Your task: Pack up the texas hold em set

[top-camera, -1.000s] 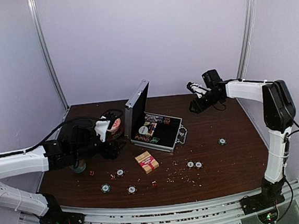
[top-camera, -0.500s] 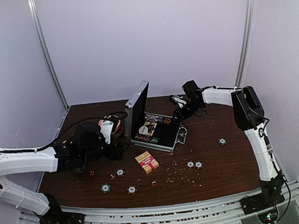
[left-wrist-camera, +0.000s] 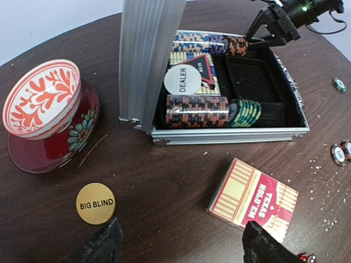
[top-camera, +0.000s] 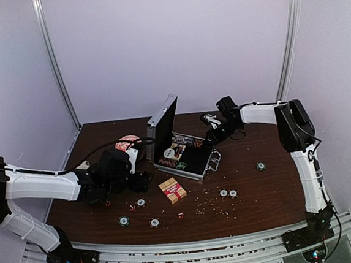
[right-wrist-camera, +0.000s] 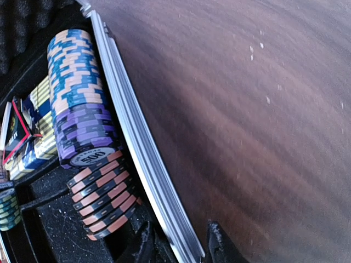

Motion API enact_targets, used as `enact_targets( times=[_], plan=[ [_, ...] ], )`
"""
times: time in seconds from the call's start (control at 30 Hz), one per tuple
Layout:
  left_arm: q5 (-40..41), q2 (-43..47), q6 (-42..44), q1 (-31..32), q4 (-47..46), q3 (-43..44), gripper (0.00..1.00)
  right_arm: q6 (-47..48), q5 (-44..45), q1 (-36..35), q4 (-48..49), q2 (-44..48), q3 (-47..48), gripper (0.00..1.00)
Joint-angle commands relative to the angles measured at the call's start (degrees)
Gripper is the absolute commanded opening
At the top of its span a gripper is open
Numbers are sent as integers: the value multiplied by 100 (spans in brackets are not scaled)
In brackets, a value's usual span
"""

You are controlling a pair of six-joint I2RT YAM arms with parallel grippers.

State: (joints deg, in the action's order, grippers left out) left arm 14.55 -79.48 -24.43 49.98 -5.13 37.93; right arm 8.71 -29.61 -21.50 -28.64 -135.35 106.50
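- Chips (left-wrist-camera: pixel 197 109) are stacked in rows inside the silver case (top-camera: pixel 197 157).
- The case is laid open on the brown table (top-camera: pixel 267 197), with its lid (top-camera: pixel 162 121) stood up.
- A white disc marked DEALER (left-wrist-camera: pixel 182 80) is laid on a card pack inside the case, between the chip rows.
- The right gripper (right-wrist-camera: pixel 180 242) is placed at the far edge of the case. Its fingers (right-wrist-camera: pixel 216 241) are pinched on the silver rim, one inside the case and one outside.
- The left gripper (left-wrist-camera: pixel 181 235) is held low over the table in front of the case. Its fingers are spread wide and nothing is gripped between them.
- The red-yellow card box (left-wrist-camera: pixel 252 200) is laid flat on the table just in front of the case, near one finger of the left gripper.
- The yellow disc (left-wrist-camera: pixel 95 203), marked BIG BLIND, is laid on the table near the other finger.
- Some loose chips (top-camera: pixel 141 202) are scattered on the table nearer the arms, with a few more off to the right.
- Tiny red dice (top-camera: pixel 132 207) are laid among them.
- A red-and-white bowl (left-wrist-camera: pixel 41 98) on a red saucer (left-wrist-camera: pixel 33 156) is set just left of the lid.
- Small crumbs (top-camera: pixel 210 207) are spread on the table to the right of the card box.
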Motion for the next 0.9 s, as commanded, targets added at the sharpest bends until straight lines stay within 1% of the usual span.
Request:
enact_targets(
  times=[0.0,0.23,0.37,0.53,0.77,0.87],
  plan=[
    [477,-174,-363,30,-401,254,78,167,74,41,-248,413,-591,31],
    [1060,-497,-508,34,-605,417,80,242,78,49,-250,761,-1208,29],
    [1323,-814,-385,13,-939,612,81,230,87,103,-203,899,-1487,29],
    [1539,-1255,-125,4,-1143,965,81,201,43,213,-121,1007,-1680,28],
    [1539,-1659,281,-87,-1524,1214,81,261,13,229,2,1236,-2121,28],
    [1339,-1847,558,-185,-1712,1390,80,287,-46,225,95,1343,-2355,27]
  ],
)
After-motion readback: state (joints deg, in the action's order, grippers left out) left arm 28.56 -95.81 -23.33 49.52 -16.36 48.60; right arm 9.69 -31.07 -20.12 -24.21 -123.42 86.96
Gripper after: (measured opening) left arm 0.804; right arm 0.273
